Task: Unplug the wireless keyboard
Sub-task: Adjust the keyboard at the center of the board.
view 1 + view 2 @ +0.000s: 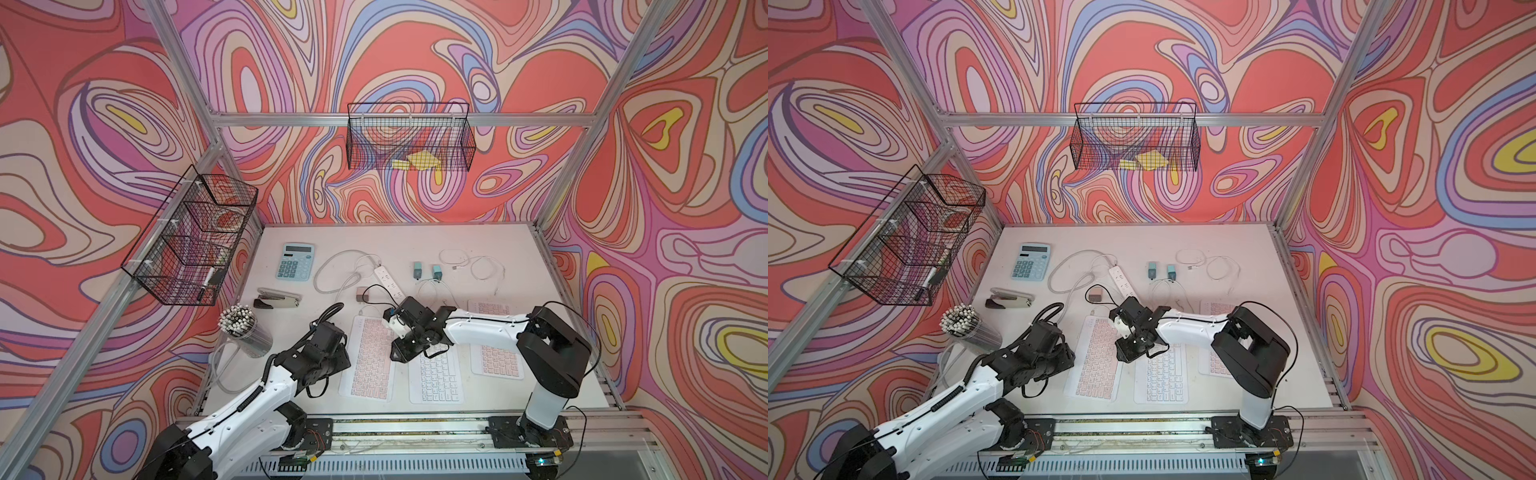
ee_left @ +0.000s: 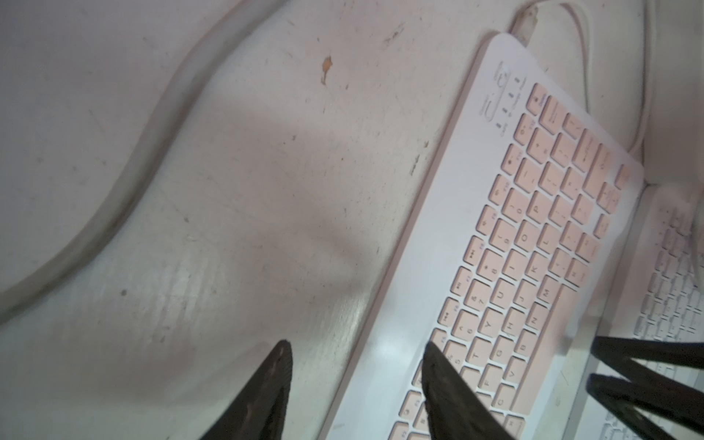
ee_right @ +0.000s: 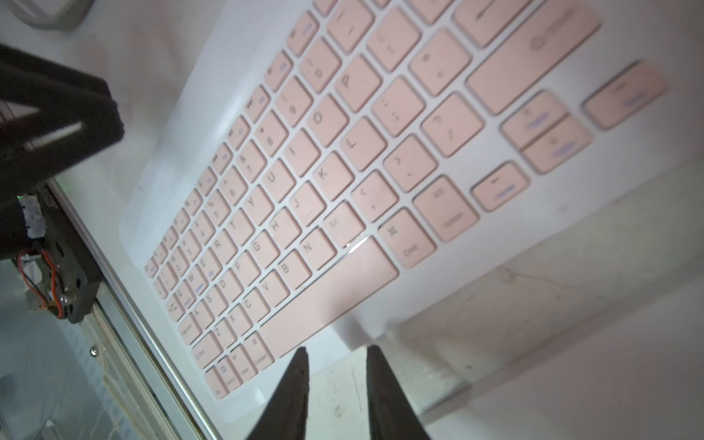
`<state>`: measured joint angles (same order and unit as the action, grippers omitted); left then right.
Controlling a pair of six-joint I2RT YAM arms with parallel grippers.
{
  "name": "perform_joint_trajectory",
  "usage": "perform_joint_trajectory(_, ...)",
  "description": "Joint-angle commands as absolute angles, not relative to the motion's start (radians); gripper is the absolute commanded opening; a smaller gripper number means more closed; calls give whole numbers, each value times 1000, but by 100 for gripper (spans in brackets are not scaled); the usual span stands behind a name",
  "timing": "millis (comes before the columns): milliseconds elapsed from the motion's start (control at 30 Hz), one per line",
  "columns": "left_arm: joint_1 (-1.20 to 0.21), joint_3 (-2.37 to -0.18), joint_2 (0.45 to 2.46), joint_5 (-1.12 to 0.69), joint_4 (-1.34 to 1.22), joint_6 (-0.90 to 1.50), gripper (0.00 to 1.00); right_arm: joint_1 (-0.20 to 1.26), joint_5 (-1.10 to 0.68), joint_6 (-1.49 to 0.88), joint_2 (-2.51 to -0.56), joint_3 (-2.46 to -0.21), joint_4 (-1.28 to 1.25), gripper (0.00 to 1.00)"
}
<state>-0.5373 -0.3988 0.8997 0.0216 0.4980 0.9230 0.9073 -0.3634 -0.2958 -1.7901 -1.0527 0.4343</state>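
Plug [image 2: 527, 21] and socket meet at the far left corner of the pink keyboard [image 1: 370, 357], which lies leftmost of 3 keyboards on the surface [image 1: 332, 241], its long side running near to far, just beside the white keyboard [image 1: 436, 378]. Left fingers [image 2: 274, 381] stand moderately apart and hold nothing, 1 over bare surface and 1 over the keyboard's left edge. Right fingers [image 3: 297, 388] leave only a narrow gap, also empty, above the seam between the pink and white keyboards. A good pull, I judge, needs 1 arm pressing the keyboard flat while the other pinches the plug's hard shell, not the thin cable [image 2: 583, 68], and draws it straight out along the socket's line; a sideways tug could drag the light keyboard. Far wire basket [image 1: 409, 137] holds yellow paper-like pieces [image 1: 419, 160]. Left wire basket [image 1: 191, 237] has a marker [image 1: 210, 278] in its nearest compartment; its other contents are unclear. Clear cup [image 1: 249, 340] is packed with white-tipped pencils [image 1: 237, 320]
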Motion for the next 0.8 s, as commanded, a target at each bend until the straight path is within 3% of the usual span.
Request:
perform_joint_trajectory(0, -518, -428, 894, 4, 525, 892, 57, 935, -465, -279, -1821, -1047, 438, 29)
perform_joint_trajectory(300, -460, -439, 837, 2, 581, 832, 58, 981, -512, -313, -1875, -1058, 413, 30)
perform_joint_trajectory(767, -394, -455, 791, -8, 610, 785, 58, 983, -582, -327, -2047, -1264, 345, 29)
